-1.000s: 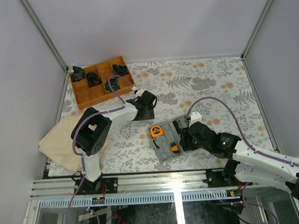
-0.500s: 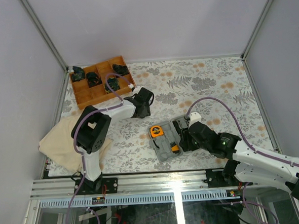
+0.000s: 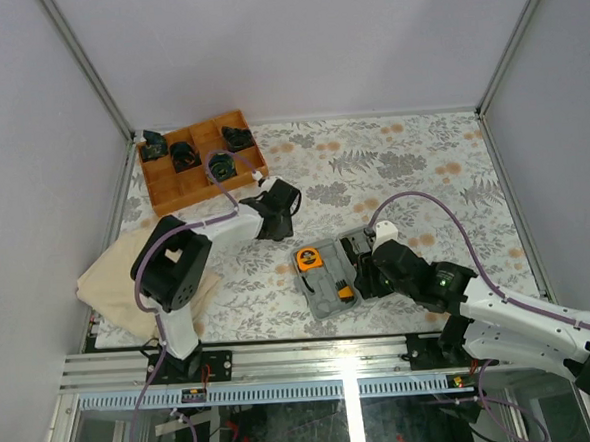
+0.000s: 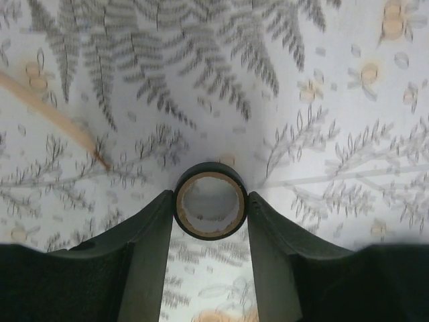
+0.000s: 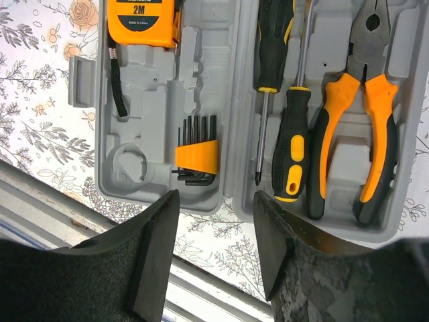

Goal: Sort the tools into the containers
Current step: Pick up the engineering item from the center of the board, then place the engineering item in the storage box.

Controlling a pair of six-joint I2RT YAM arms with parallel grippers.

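Note:
A small black ring [image 4: 210,201] with a tan inner core lies on the floral table cover. My left gripper [image 4: 210,209] has a fingertip touching each side of it and is shut on it; in the top view the gripper [image 3: 279,204] sits left of centre. The grey case [image 3: 329,279] lies open at the near middle. It holds an orange tape measure [image 5: 142,20], orange hex keys [image 5: 197,151], two black-and-yellow screwdrivers [image 5: 293,151] and orange-handled pliers [image 5: 362,127]. My right gripper [image 5: 216,215] hovers open over the case's near edge, holding nothing.
A brown wooden divided tray [image 3: 199,159] with black parts stands at the back left. A beige cloth [image 3: 118,277] lies at the near left beside the left arm's base. A metal rail [image 5: 40,215] runs along the table's near edge.
My left gripper has shifted slightly left and its fingers have closed in onto the black ring. The right arm has stayed where it was.

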